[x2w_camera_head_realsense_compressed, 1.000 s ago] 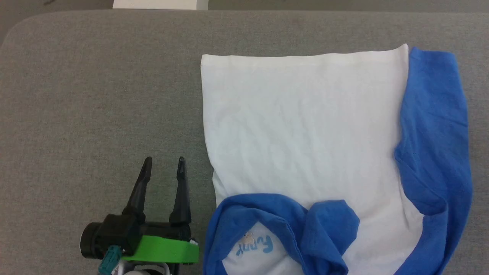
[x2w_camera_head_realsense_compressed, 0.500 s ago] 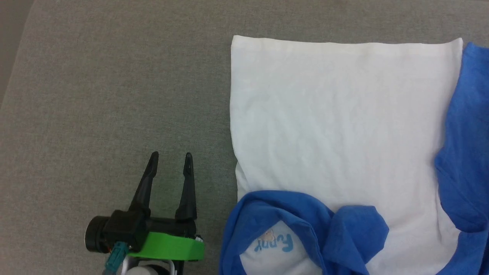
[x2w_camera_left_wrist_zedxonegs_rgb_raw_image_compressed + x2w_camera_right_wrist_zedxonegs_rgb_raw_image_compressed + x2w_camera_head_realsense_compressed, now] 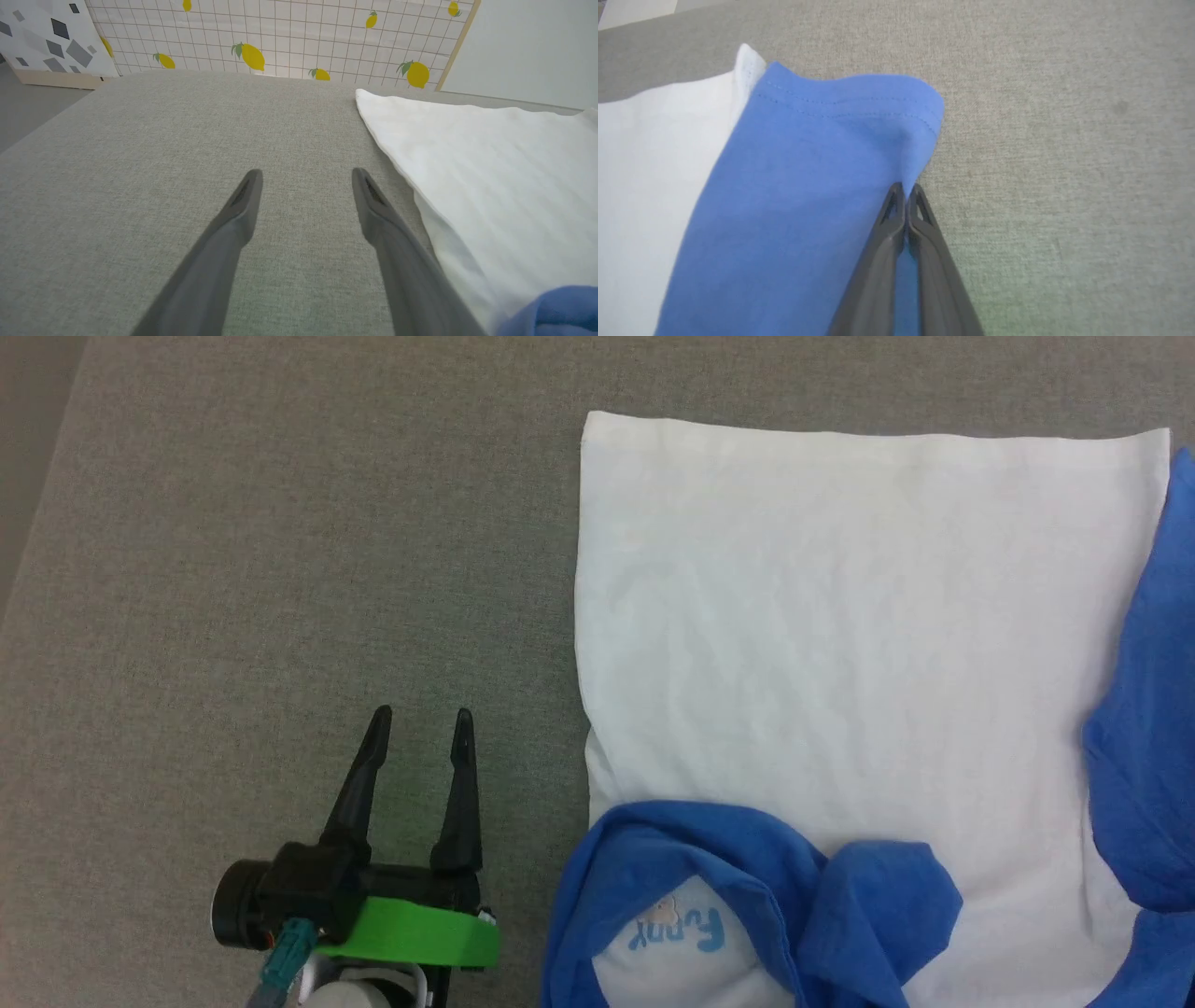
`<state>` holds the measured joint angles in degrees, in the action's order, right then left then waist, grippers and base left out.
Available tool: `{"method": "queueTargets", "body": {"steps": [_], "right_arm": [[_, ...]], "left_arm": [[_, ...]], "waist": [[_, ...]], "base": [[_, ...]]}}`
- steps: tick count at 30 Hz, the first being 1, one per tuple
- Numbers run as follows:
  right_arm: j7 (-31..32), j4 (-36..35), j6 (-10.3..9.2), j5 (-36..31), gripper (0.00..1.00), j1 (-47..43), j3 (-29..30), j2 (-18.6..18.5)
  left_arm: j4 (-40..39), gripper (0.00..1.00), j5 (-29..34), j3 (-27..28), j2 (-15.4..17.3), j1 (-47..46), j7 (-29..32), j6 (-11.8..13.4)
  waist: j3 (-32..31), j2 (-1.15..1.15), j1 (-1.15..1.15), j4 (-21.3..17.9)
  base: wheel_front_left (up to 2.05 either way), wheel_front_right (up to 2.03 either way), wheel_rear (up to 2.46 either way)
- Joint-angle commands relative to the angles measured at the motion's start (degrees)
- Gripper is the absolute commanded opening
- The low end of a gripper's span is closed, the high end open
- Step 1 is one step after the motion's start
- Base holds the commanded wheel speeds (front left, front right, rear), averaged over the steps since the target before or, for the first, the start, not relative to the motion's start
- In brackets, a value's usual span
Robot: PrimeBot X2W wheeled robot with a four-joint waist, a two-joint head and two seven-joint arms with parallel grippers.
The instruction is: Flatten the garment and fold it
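Note:
The garment [image 3: 840, 616] lies spread on the grey surface, white body flat, hem at the far side. One blue sleeve is bunched over the collar and the blue chest lettering [image 3: 677, 931] at the near edge. The other blue sleeve [image 3: 1148, 709] runs along the right side. My left gripper [image 3: 422, 716] hovers open over bare surface just left of the shirt, nothing between its fingers; it shows as the left gripper [image 3: 307, 174] beside the garment's white edge [image 3: 490, 163]. My right gripper [image 3: 906, 186] is shut, pinching the side edge of the blue sleeve [image 3: 808, 163] near its cuff.
The grey padded surface [image 3: 233, 569] stretches wide to the left of the shirt, and its left edge [image 3: 37, 523] slants past a darker floor. Beyond its far end stand a lemon-patterned grid panel [image 3: 289, 37] and a geometric-patterned panel [image 3: 46, 37].
The head camera has shifted, so the shirt sits further right in the picture. My left gripper stays open in place. My right gripper has closed.

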<state>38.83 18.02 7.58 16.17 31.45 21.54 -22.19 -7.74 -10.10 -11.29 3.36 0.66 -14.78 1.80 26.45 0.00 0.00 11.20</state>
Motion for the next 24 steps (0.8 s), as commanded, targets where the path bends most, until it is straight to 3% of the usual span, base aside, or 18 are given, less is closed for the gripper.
{"method": "queueTargets", "body": {"steps": [1,11,19,24], "right_arm": [[-0.74,0.51,-0.09,-0.06,0.0,0.02,0.43,0.32],[-4.46,-3.51,-0.09,2.37,0.0,-2.64,5.12,0.49],[-4.39,-16.05,-0.09,7.01,0.0,-8.4,6.12,1.71],[-1.78,-24.04,-0.09,9.62,0.0,-11.59,1.46,4.37]], "left_arm": [[0.22,1.0,-0.36,0.23,-0.32,-1.04,-0.22,-0.35],[1.97,1.0,-1.06,1.54,-0.33,2.15,-0.22,-0.25],[2.15,1.0,-1.96,2.89,0.04,6.63,-0.22,0.14],[1.96,1.0,-2.47,3.45,0.5,9.29,-0.11,0.61]], "waist": [[-1.53,0.0,0.0,-0.8],[-11.06,0.0,0.0,-2.75],[-18.23,0.0,0.0,-4.22],[-21.51,0.0,0.0,-5.19]], "base": [[0.0,0.0,0.0],[0.0,0.0,0.0],[0.0,0.0,0.0],[0.0,0.0,0.0]]}}
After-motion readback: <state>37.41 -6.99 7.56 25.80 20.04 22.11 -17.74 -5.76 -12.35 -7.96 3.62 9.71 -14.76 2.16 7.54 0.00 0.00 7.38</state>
